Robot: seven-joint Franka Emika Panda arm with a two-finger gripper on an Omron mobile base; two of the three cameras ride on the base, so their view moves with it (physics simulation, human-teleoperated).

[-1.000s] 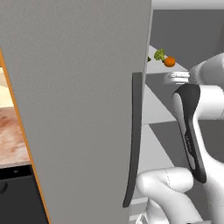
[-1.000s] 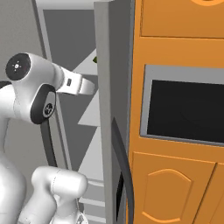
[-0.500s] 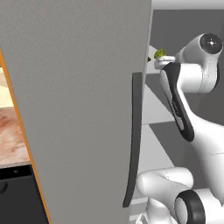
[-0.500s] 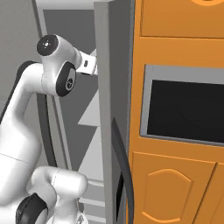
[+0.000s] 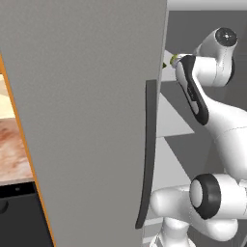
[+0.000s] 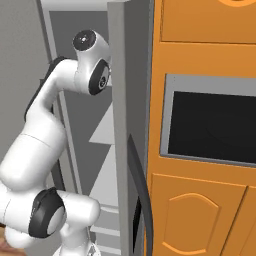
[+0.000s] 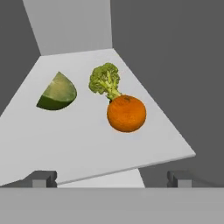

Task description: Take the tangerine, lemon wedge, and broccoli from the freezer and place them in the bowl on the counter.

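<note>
Tangerine [image 7: 126, 113] seen ahead of wide-spread gripper [image 7: 111, 178], slightly right of centre, touching broccoli [image 7: 105, 80]; nothing held.

Tangerine [image 7: 126, 113] touching broccoli [image 7: 105, 80], shelved

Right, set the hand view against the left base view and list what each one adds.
Hand view alone: the tangerine, the lemon wedge apart from both, and the open gripper short of them. Left base view alone: the freezer door with its dark handle, the counter and the arm. Both: the pale shelf and the broccoli, touching the tangerine.
</note>
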